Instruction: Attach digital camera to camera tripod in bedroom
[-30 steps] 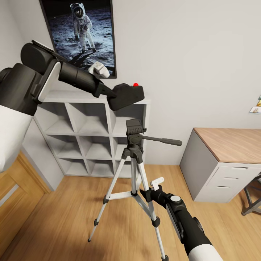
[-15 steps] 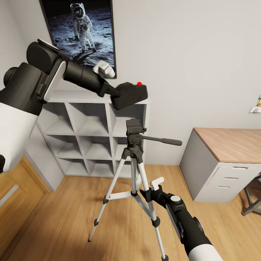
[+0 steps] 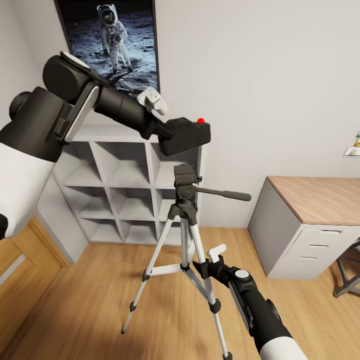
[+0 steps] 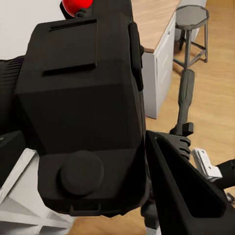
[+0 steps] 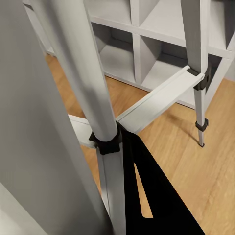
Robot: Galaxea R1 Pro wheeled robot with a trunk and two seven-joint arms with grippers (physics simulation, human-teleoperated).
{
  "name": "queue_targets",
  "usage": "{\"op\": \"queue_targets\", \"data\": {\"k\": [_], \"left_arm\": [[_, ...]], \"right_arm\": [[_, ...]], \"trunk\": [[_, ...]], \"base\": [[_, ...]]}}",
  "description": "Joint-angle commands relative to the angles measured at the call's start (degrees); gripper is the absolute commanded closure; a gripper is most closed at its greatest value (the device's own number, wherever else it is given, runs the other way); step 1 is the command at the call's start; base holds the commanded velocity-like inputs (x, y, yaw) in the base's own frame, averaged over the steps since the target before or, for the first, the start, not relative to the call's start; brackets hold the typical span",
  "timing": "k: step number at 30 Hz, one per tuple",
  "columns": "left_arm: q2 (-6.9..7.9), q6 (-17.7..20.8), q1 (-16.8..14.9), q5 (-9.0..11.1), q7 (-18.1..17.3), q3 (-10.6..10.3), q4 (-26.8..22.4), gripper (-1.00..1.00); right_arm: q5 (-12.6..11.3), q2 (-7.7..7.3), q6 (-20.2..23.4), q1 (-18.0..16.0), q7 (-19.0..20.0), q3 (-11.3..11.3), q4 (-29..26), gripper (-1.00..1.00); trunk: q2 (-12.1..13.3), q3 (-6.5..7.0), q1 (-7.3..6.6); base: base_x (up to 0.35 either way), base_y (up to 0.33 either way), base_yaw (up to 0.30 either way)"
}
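Observation:
The digital camera (image 3: 187, 136), a black box with a red button (image 3: 200, 120) on top, hangs in the air with my left gripper (image 3: 171, 134) shut on it. It is just above the black head (image 3: 184, 176) of the camera tripod (image 3: 186, 235), with a small gap between them. In the left wrist view the digital camera (image 4: 83, 107) is close up, with one black finger (image 4: 183, 196) beside it and the pan handle (image 4: 184, 100) to its right. My right gripper (image 3: 201, 265) holds a silver tripod leg (image 5: 105, 137) low down; one of its fingers (image 5: 147, 196) lies against that leg.
A white cube shelf (image 3: 120, 185) stands against the wall behind the tripod, under the astronaut picture (image 3: 117, 45). At the right are a wood-topped desk with drawers (image 3: 310, 225) and a stool (image 3: 350, 272). A wooden door (image 3: 20, 270) is at the lower left. Plank floor surrounds the tripod.
My left arm has carried the camera to the right and slightly down, closer to the spot above the tripod head. The right arm and tripod have not moved.

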Motion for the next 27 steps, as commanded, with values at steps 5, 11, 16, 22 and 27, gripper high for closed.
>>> {"op": "queue_targets", "data": {"k": [5,11,16,22,27], "left_arm": [[0.36,0.37,-0.10,0.45,0.04,-0.14,-1.75,1.00],[1.10,0.51,-0.08,0.48,-0.07,-0.19,-2.33,1.00],[2.05,0.58,-0.08,0.38,-0.07,-1.22,-2.27,1.00],[2.25,0.63,-0.10,0.74,-0.14,-2.75,-2.20,1.00],[2.25,0.73,-0.08,0.96,-0.16,-2.94,-2.14,1.00]], "right_arm": [[1.73,0.01,0.05,-0.03,0.29,-0.17,1.60,1.00],[1.82,0.01,0.29,-0.03,0.23,-0.17,1.61,1.00],[1.82,0.01,0.27,-0.03,0.21,-0.17,1.61,1.00],[1.78,0.01,0.26,-0.03,0.13,-0.17,1.61,1.00],[1.76,0.01,0.26,-0.03,0.12,-0.17,1.61,1.00]], "trunk": [[-0.09,-0.13,0.05],[-0.09,-0.13,0.05],[-0.09,-0.13,0.05],[-0.09,-0.13,0.05],[-0.09,-0.13,0.05]], "base": [[0.000,0.000,0.000],[0.000,0.000,0.000],[0.000,0.000,0.000],[0.000,0.000,0.000],[0.000,0.000,0.000]]}}
